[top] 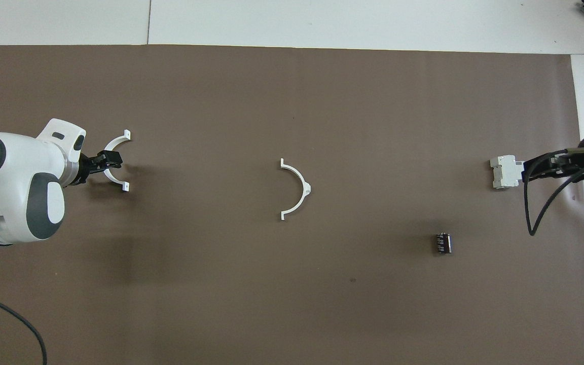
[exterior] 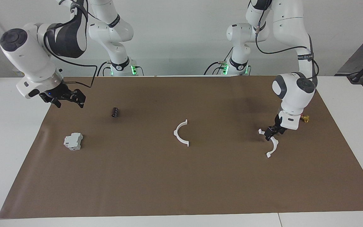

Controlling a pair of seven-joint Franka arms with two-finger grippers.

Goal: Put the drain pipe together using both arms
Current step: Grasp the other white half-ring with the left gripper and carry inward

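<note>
Two white half-rings lie apart on the brown mat [exterior: 181, 189]: one half-ring [exterior: 180, 133] mid-table, the other half-ring [exterior: 272, 142] toward the left arm's end. Left gripper [exterior: 271, 134] is down at that second piece's arc, fingers spread around it, not yet pinching. To do it well: center on the arc, close gently, avoid tabs. Right gripper [exterior: 68, 98] is moving, spread, over the mat's edge, above the grey block [exterior: 73, 141].

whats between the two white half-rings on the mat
Nothing: both views show only bare brown mat between the middle half-ring and the half-ring at the left gripper.
</note>
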